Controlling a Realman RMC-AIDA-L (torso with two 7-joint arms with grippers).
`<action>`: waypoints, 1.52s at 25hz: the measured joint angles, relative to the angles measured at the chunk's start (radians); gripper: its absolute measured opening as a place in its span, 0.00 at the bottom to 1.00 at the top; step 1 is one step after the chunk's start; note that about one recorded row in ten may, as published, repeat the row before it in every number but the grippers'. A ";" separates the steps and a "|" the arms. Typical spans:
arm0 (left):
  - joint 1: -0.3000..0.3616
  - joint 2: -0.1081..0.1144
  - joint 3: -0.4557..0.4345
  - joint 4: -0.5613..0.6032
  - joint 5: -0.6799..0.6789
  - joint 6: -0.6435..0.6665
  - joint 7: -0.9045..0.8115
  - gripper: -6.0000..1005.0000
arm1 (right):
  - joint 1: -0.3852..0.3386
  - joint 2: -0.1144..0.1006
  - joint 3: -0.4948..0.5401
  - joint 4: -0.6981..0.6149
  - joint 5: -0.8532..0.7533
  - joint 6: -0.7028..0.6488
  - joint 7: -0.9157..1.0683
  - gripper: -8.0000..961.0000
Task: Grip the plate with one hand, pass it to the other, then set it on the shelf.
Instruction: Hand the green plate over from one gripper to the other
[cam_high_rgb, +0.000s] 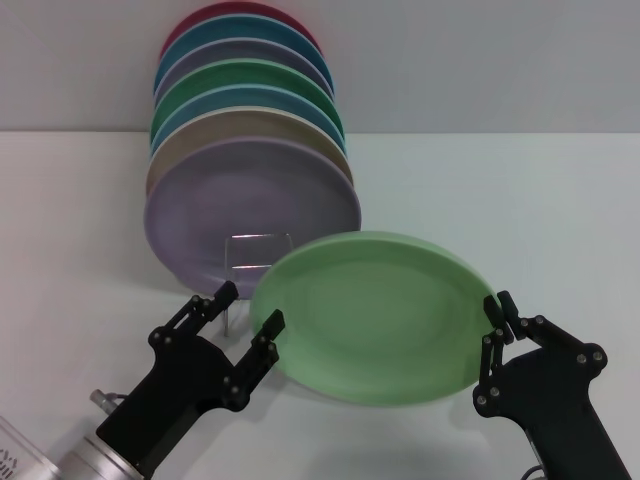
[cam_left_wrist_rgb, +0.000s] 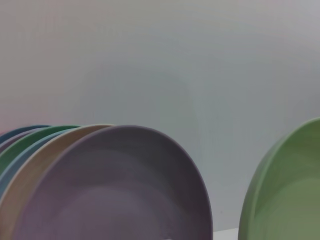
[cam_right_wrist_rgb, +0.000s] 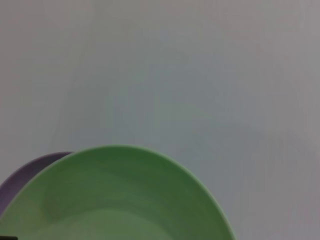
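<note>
Two hands at one plate, mid-handover.
Right hand (cam_high_rgb: 500, 318) pinches the plate (cam_high_rgb: 375, 315) at its right rim; left hand (cam_high_rgb: 250, 308) spread beside the left rim. Stiff, likely slippery, breakable: grip the rim.

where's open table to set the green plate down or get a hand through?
Free: the bare white table right of the plate stack, behind the right gripper, and the strip left of the stack. Crowded: front centre, where the light green plate hangs between the right gripper, shut on its rim, and the open left gripper, close before the lilac plate and wire rack.
</note>
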 joint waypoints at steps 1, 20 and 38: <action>0.000 0.000 0.000 -0.001 0.000 -0.002 0.000 0.67 | 0.000 0.000 0.000 0.000 0.000 0.000 0.000 0.03; -0.006 0.000 0.004 -0.004 0.000 -0.007 0.000 0.44 | 0.009 0.000 0.000 0.000 0.000 0.001 0.000 0.03; -0.014 -0.002 0.000 -0.003 0.000 -0.008 0.005 0.38 | 0.013 0.000 0.000 0.000 0.001 0.008 0.000 0.03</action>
